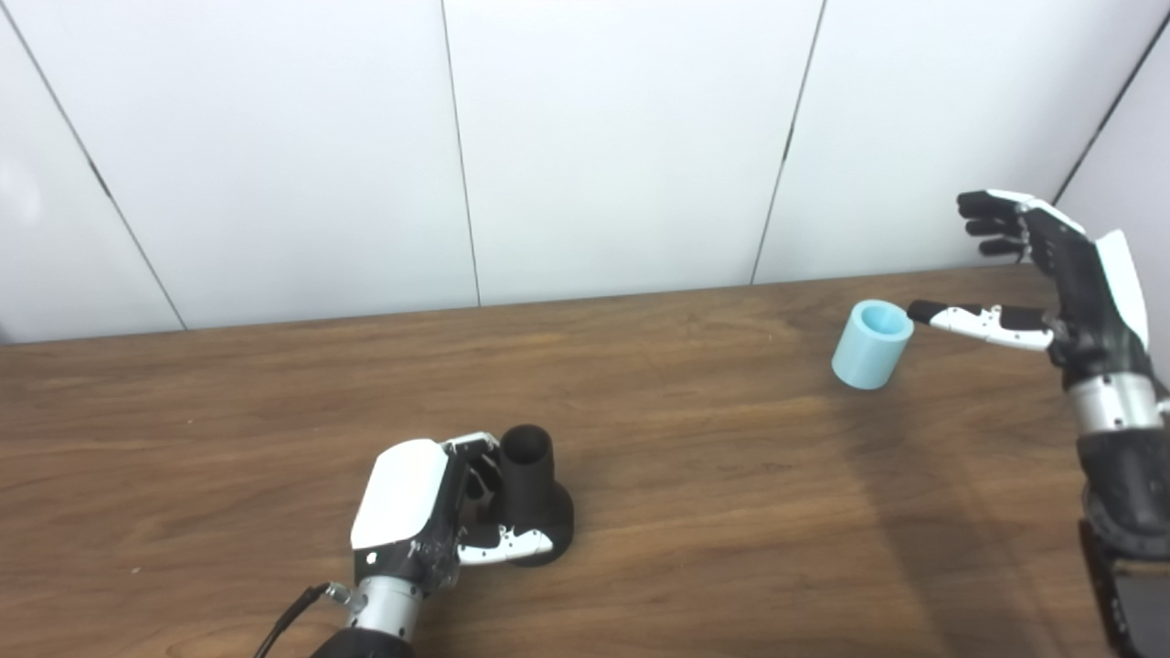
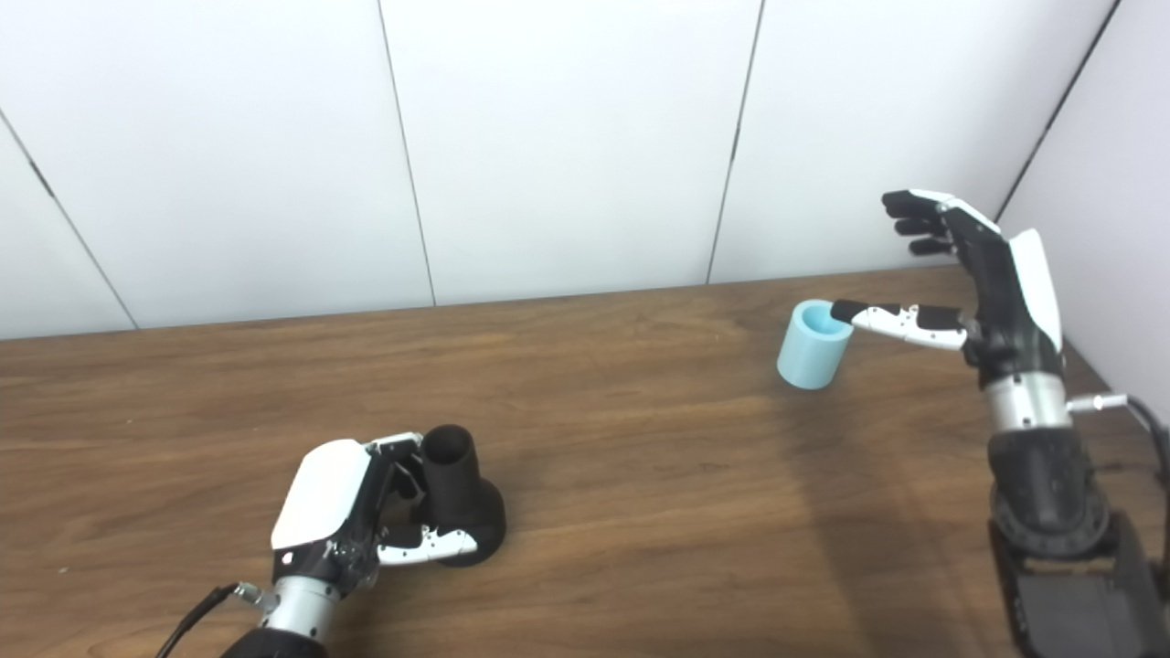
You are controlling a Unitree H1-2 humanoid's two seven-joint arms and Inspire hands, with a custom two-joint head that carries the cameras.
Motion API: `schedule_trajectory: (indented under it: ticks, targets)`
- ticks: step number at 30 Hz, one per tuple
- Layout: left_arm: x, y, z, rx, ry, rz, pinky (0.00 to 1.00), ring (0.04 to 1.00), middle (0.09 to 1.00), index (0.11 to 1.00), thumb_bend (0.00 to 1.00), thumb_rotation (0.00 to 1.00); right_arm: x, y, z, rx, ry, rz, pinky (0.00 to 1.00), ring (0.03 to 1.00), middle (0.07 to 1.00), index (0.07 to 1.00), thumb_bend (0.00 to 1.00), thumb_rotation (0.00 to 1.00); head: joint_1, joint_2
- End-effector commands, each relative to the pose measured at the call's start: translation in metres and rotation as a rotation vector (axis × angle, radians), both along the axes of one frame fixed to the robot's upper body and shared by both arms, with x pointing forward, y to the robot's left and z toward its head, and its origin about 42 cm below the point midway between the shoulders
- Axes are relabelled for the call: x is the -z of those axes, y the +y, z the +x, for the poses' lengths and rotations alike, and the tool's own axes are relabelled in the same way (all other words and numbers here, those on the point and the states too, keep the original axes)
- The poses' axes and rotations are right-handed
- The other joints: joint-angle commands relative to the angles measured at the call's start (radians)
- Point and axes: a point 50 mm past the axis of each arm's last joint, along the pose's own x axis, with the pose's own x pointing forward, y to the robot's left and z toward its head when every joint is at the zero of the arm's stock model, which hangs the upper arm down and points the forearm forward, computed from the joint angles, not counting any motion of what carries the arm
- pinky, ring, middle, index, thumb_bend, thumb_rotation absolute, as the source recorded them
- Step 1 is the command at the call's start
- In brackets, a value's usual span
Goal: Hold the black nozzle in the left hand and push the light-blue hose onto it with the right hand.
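Nozzle (image 1: 530, 493), black with flared base, in left hand (image 1: 411, 512); right hand (image 1: 1051, 274) spread beside hose (image 1: 871, 345).

Brown wooden table (image 1: 695, 512), grain running left to right, fills lower half; white panelled wall (image 1: 622, 137) behind with thin dark seams; second white wall (image 2: 1111, 228) meets it at far right corner

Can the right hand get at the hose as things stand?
Probably yes: the open right hand is beside the hose, thumb at its rim, nothing between them.
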Motion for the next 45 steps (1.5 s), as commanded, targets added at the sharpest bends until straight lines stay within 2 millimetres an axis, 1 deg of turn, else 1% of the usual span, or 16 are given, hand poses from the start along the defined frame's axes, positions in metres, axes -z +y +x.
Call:
schedule_trajectory:
  ticks: [1,4,5,8,13,17,19,24,27,30,32,33,35,38,41,45]
  targets:
    - [0.006,0.002,-0.002,0.002,0.014,0.019,0.51,0.469,0.488,0.488,0.51,0.0,-0.023,-0.009,0.014,0.025,-0.019,-0.122,0.71,0.759,0.727,0.708,0.85,0.15,-0.005,0.001]
    - [0.006,0.005,-0.003,0.002,0.015,0.018,0.5,0.469,0.484,0.489,0.51,0.0,-0.028,-0.021,0.033,0.047,0.093,-0.183,0.76,0.795,0.738,0.741,0.92,0.22,-0.025,0.003]
    - [0.005,0.006,-0.003,0.001,0.015,0.019,0.51,0.469,0.485,0.489,0.51,0.0,-0.031,-0.021,0.039,0.052,0.135,-0.196,0.76,0.8,0.76,0.757,0.93,0.22,-0.028,0.005]
    - [0.003,0.01,-0.003,0.002,0.016,0.019,0.51,0.469,0.496,0.485,0.51,0.0,-0.04,-0.019,0.05,0.051,0.225,-0.228,0.79,0.847,0.829,0.793,0.95,0.22,-0.048,0.01]
    - [0.006,0.012,-0.003,0.009,0.037,0.008,0.53,0.469,0.501,0.483,0.5,0.0,-0.047,-0.013,0.076,0.06,0.363,-0.325,0.86,0.927,0.883,0.818,0.98,0.24,-0.103,0.01]
    - [0.008,0.011,-0.002,0.02,0.045,0.006,0.53,0.47,0.493,0.486,0.51,0.0,-0.051,-0.002,0.089,0.087,0.424,-0.361,0.82,0.888,0.871,0.825,1.0,0.24,-0.126,0.01]
    - [0.007,0.01,-0.002,0.024,0.051,0.008,0.53,0.47,0.498,0.484,0.51,0.0,-0.052,0.003,0.094,0.083,0.445,-0.357,0.79,0.895,0.883,0.837,1.0,0.21,-0.141,0.015]
    - [0.004,0.014,0.001,0.026,0.056,0.007,0.53,0.47,0.505,0.48,0.5,0.0,-0.051,0.013,0.104,0.075,0.47,-0.354,0.79,0.921,0.898,0.838,1.0,0.19,-0.169,0.023]
    - [0.004,0.016,0.001,0.02,0.064,0.013,0.53,0.47,0.511,0.479,0.5,0.0,-0.048,0.019,0.108,0.074,0.497,-0.348,0.79,0.919,0.905,0.843,0.98,0.17,-0.178,0.029]
    - [0.004,0.018,0.002,0.024,0.06,0.017,0.53,0.47,0.516,0.476,0.5,0.0,-0.046,0.022,0.113,0.078,0.524,-0.344,0.76,0.912,0.9,0.837,0.98,0.17,-0.18,0.033]
    - [0.003,0.019,0.002,0.027,0.054,0.017,0.52,0.47,0.517,0.475,0.5,0.0,-0.043,0.023,0.116,0.083,0.543,-0.336,0.77,0.912,0.902,0.835,0.98,0.17,-0.181,0.036]
    - [0.002,0.02,0.002,0.029,0.049,0.016,0.52,0.494,0.507,0.473,0.5,0.0,-0.041,0.023,0.117,0.087,0.552,-0.335,0.78,0.909,0.902,0.835,0.98,0.17,-0.181,0.036]
    - [0.002,0.021,0.003,0.031,0.039,0.015,0.51,0.474,0.509,0.477,0.5,0.0,-0.037,0.022,0.118,0.093,0.566,-0.346,0.79,0.902,0.896,0.835,0.97,0.17,-0.182,0.038]
    - [0.002,0.022,0.004,0.031,0.031,0.019,0.51,0.47,0.514,0.476,0.5,0.0,-0.031,0.021,0.12,0.104,0.589,-0.369,0.77,0.864,0.86,0.83,0.98,0.18,-0.184,0.041]
    - [0.0,0.022,0.004,0.02,0.049,0.021,0.52,0.47,0.512,0.478,0.5,0.0,-0.026,0.02,0.122,0.116,0.621,-0.353,0.79,0.874,0.857,0.825,0.98,0.17,-0.191,0.044]
    - [-0.001,0.024,0.005,0.017,0.055,0.013,0.54,0.47,0.506,0.481,0.5,0.0,-0.022,0.018,0.123,0.12,0.647,-0.329,0.84,0.893,0.85,0.812,0.98,0.13,-0.192,0.049]
